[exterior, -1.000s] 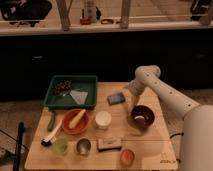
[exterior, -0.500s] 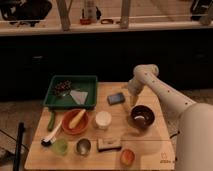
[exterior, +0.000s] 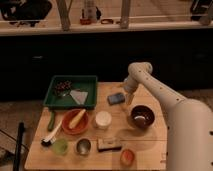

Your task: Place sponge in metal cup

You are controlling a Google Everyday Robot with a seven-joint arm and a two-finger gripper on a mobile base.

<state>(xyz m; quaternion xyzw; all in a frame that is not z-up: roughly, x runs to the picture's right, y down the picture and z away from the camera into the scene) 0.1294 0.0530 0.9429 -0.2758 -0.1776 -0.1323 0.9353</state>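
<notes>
**Table** [exterior: 150, 145]: pale wood, rectangular, in the lower centre of the frame.

**Front row, right to left:**
- Small round red-and-yellow fruit [exterior: 127, 157].
- Tan-and-brown rectangular block [exterior: 109, 145].
- Metal cup [exterior: 83, 146]: round and upright, shiny silver rim, dark inside, just left of the block.
- Translucent green cup [exterior: 60, 146].

**Middle row:**
- Glossy dark brown bowl [exterior: 142, 116], at right.
- White cup [exterior: 103, 120], at centre.
- Orange bowl [exterior: 76, 121], at left, holding something yellow.

**Sponge** [exterior: 116, 98]: small flat blue rectangle with a soft matte face. It lies on the table above the white cup, just right of the tray and well apart from the metal cup.

**Gripper** [exterior: 129, 99]: at the end of a smooth white arm, pointing down, just right of the sponge at the centre of the frame. It is open.

**Green tray** [exterior: 55, 102]: plastic, shallow and rectangular, on the table's upper left. It holds a grey triangular cloth [exterior: 78, 96].
</notes>
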